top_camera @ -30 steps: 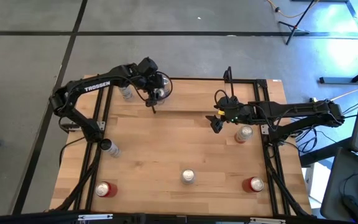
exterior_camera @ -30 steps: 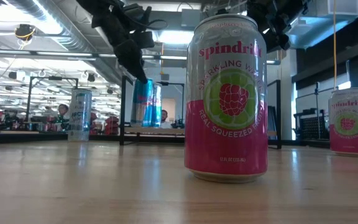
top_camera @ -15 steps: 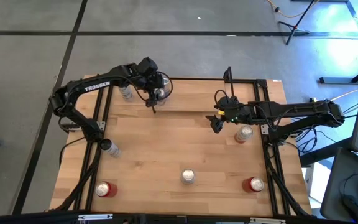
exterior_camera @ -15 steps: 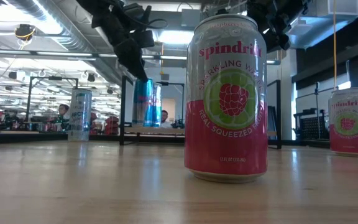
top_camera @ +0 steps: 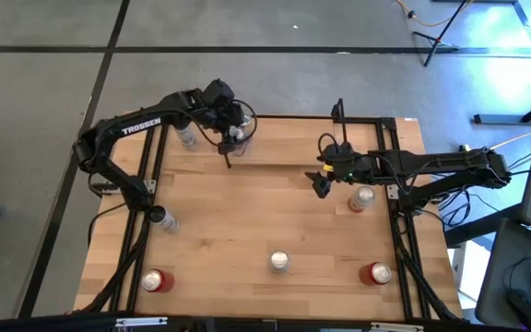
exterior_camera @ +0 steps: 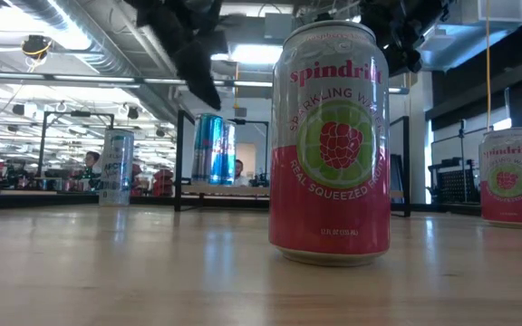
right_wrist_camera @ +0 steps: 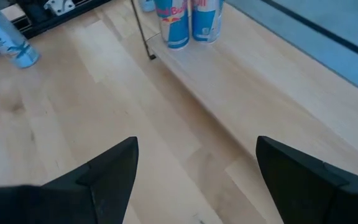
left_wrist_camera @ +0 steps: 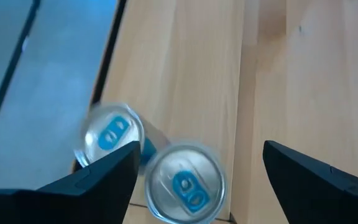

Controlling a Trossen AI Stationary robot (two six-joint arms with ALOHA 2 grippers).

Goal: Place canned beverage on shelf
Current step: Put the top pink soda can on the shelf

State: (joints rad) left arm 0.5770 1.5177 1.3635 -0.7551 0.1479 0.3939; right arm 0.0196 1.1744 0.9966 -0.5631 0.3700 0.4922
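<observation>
Two blue canned beverages (exterior_camera: pixel 211 149) stand upright side by side on the left end of the shelf (top_camera: pixel 284 148), a light-wood board along the table's far edge. They also show in the left wrist view (left_wrist_camera: pixel 185 183) and the right wrist view (right_wrist_camera: pixel 171 22). My left gripper (left_wrist_camera: pixel 201 149) is open and empty, pointing down just above them (top_camera: pixel 233 127). My right gripper (top_camera: pixel 321 184) hangs open and empty over the table in front of the shelf's right half; it also shows in its own wrist view (right_wrist_camera: pixel 196 142).
Other cans stand about the table: a pale one (top_camera: pixel 186 138) left of the shelf, one (top_camera: pixel 166 219) at the left rail, one (top_camera: pixel 361 198) at the right rail, and three along the near edge: red (top_camera: pixel 158 280), pink (exterior_camera: pixel 330 145) and red (top_camera: pixel 376 273).
My left gripper has risen a little above the two blue cans, whose tops now show below its fingers in the low view. The cans stay upright on the shelf.
</observation>
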